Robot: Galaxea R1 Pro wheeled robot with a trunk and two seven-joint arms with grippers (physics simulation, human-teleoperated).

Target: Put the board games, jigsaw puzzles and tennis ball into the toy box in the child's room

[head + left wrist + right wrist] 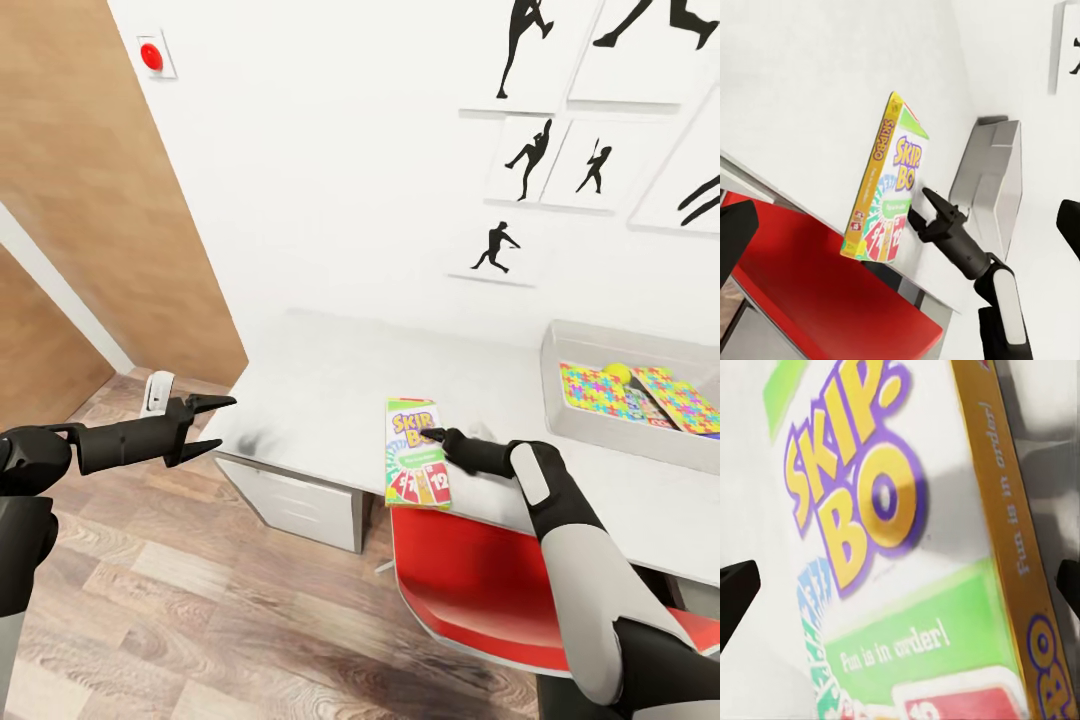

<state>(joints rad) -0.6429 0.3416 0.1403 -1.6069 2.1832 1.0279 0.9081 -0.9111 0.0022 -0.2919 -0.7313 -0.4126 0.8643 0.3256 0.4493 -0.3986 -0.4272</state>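
Note:
The SKIP BO board game (415,452) lies flat on the white table (320,390), its near end at the front edge. My right gripper (435,436) hovers open just over the box's right side; its fingertips (736,596) stand wide apart with the box lid (892,532) below them. The left wrist view shows the same box (889,187) and right gripper (926,208). My left gripper (220,424) is open and empty, left of the table above the floor. The grey toy box (600,338) at the right holds two jigsaw puzzles (595,390) (688,400) and the tennis ball (617,373).
A red chair (480,590) sits tucked under the table right below the box. White drawers (300,505) stand under the table's left end. A wooden door (110,200) is at the left, with wood-plank floor (200,620) in front.

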